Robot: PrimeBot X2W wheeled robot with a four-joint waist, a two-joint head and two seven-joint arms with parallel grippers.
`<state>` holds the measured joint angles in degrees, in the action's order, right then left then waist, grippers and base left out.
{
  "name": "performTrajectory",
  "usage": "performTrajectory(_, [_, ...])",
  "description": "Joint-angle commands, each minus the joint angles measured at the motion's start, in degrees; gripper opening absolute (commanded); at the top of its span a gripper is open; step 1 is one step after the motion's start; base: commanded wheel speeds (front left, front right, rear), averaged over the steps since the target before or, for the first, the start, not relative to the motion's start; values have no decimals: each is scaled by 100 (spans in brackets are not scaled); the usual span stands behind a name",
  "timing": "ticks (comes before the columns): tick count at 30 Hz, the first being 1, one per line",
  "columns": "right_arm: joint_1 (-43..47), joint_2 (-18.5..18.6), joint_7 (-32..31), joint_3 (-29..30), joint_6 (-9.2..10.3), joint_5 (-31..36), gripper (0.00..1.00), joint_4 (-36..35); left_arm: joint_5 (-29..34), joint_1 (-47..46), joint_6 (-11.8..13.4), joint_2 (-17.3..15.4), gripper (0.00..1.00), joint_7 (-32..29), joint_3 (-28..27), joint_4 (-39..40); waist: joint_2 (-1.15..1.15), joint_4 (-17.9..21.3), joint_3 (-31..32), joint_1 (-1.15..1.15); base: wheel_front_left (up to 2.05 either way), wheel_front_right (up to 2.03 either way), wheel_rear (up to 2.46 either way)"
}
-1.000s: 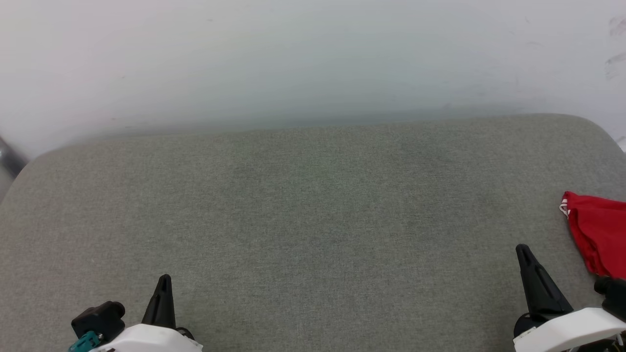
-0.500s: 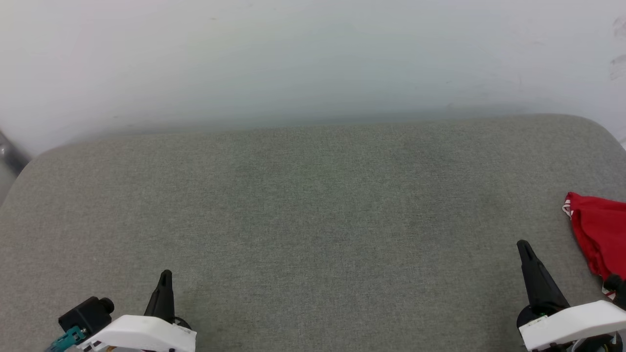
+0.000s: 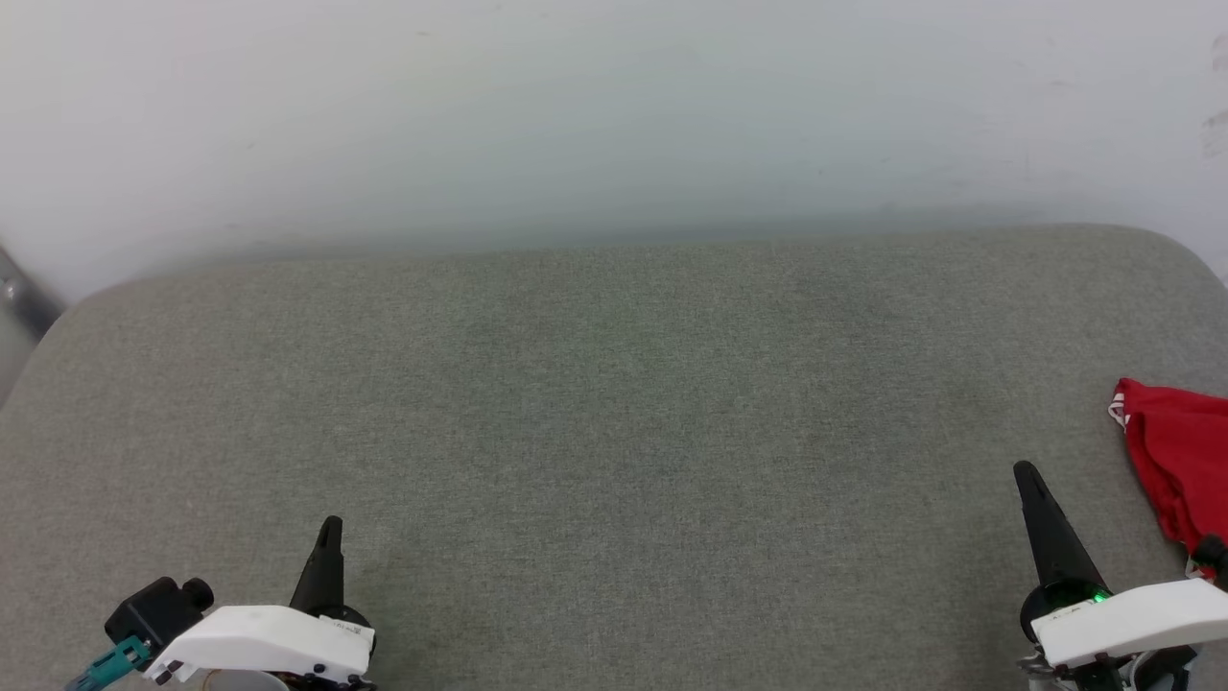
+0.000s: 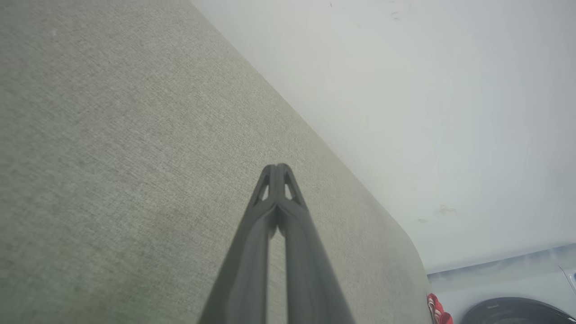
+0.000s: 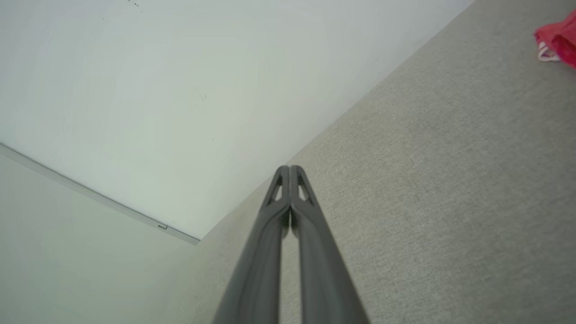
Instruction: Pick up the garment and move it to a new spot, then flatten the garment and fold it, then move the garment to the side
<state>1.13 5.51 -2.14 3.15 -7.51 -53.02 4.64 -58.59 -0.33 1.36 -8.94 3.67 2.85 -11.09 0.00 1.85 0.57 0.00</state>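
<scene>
Both tools are fully closed and holding nothing. My left tool (image 3: 329, 526) sits at 7 o'clock in the head view and my right tool (image 3: 1025, 470) at 5 o'clock. Each shows there as a single dark spike above the grey woven-fabric tabletop (image 3: 614, 403), and I cannot tell whether they touch the cloth. The wrist views settle the grip. The left tool's (image 4: 279, 167) two long dark fingers meet tip to tip, with a thin slit lower down, and the right tool (image 5: 290, 168) looks the same. The garment (image 3: 1180, 461), a crumpled red T-shirt with a bit of white-striped trim, lies on the tabletop at the 3 o'clock edge of the head view, cut off by the frame. It is near the right tool, slightly past its tip, and well apart from the left one. In the right wrist view the garment (image 5: 560, 38) is at 2 o'clock, with a white loop of trim at its edge. In the left wrist view it is a small red scrap (image 4: 437, 310) at 5 o'clock by the tabletop's rounded corner, beside a dark rounded object (image 4: 508, 311) that I cannot identify. The right wrist view also catches a thin pale strip (image 5: 90, 193) running across the off-white wall (image 3: 614, 115).
</scene>
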Motion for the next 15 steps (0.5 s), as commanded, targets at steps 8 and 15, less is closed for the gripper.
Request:
performTrajectory(8, [-230, -19, -53, 50, 1, -598, 0, 92, -496, -203, -157, 58, 0, -140, -162, 4, 0, -18, -7, 0, 0, 0, 0])
performTrajectory(15, [-313, -45, -93, 76, 1, -1039, 0, 199, -871, -255, -255, 126, 0, -251, -265, -35, 0, -34, -14, 0, 0, 0, 0])
